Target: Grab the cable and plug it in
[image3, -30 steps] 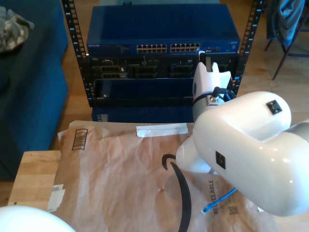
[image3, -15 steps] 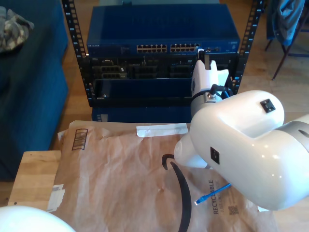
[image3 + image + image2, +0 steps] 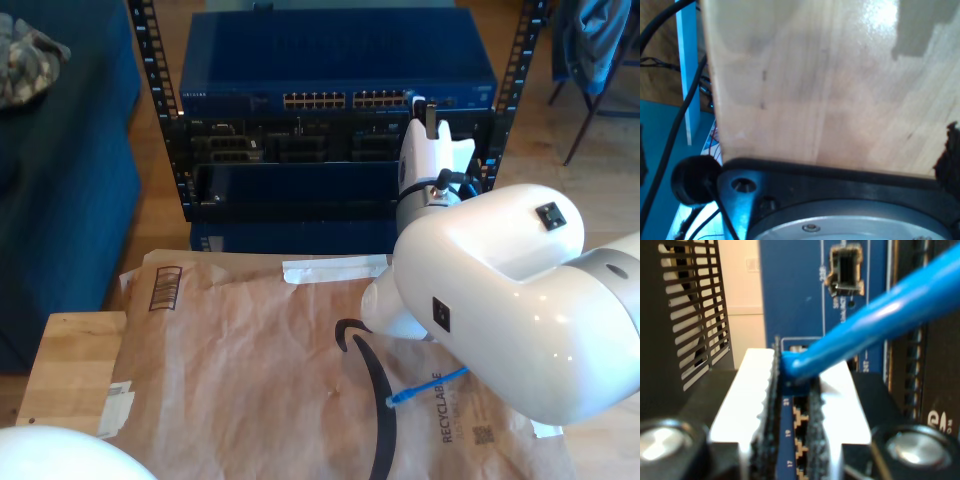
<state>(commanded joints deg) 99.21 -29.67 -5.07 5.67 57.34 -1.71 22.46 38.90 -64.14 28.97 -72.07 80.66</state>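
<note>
Thin bright blue network cable point(image 3: 875, 320) sits clenched in my second claw point(image 3: 795, 390) at the dark blue switch's port row point(image 3: 345, 99), upper middle of the exterior view; its loose plug point(image 3: 395, 400) has slid leftward across the brown paper-covered tabletop point(image 3: 250, 350). My first claw: cannot tell.
</note>
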